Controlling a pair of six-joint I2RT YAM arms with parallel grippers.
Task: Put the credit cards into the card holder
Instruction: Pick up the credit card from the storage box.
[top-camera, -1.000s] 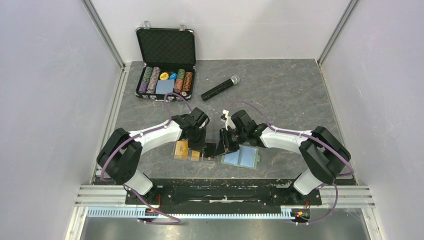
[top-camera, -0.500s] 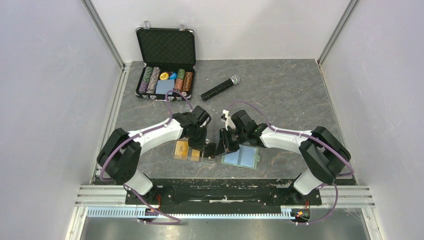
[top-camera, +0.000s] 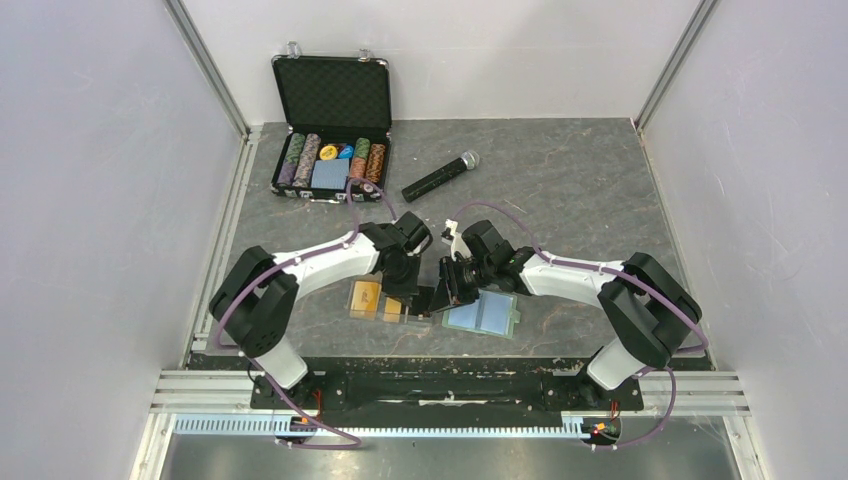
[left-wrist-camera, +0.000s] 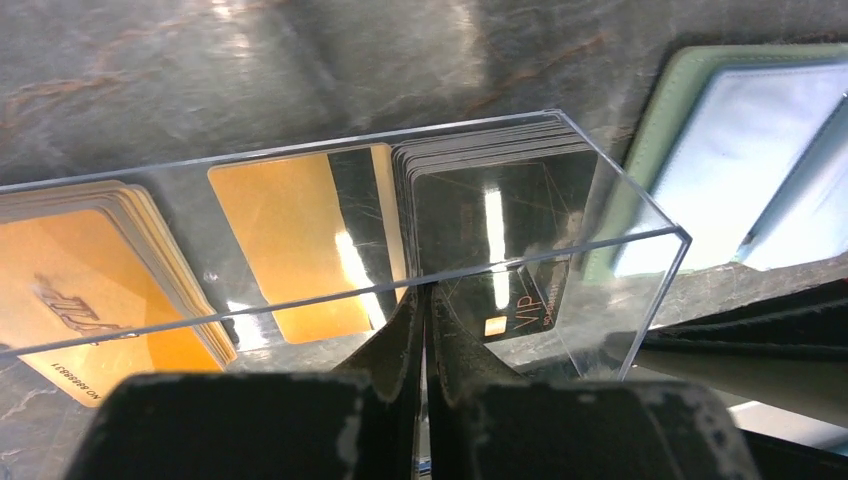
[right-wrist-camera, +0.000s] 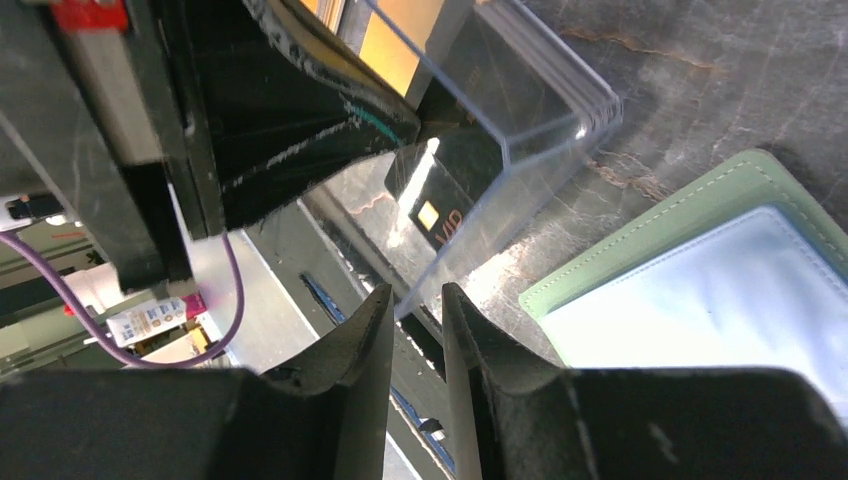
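Note:
A clear tray (top-camera: 378, 312) holds the credit cards: an orange stack (left-wrist-camera: 70, 280), a gold-tan card (left-wrist-camera: 290, 240) and a black stack (left-wrist-camera: 500, 210). The black cards also show in the right wrist view (right-wrist-camera: 440, 190). My left gripper (top-camera: 402, 283) is shut, its tips (left-wrist-camera: 427, 295) at the tray's near wall in front of the black stack. My right gripper (top-camera: 448, 288) stands at the tray's right end, and the tray's clear wall (right-wrist-camera: 540, 110) runs in between its narrowly parted fingers (right-wrist-camera: 417, 300). The sage-green card holder (top-camera: 485, 315) lies open, light blue inside up, right of the tray (right-wrist-camera: 700, 290).
An open black case of poker chips (top-camera: 330, 160) stands at the back left. A black microphone (top-camera: 440, 176) lies behind the grippers. Grey walls close both sides, and a metal rail (top-camera: 450, 390) runs along the near edge.
My left gripper has stayed at the black stack. The right gripper, tray and card holder have stayed put.

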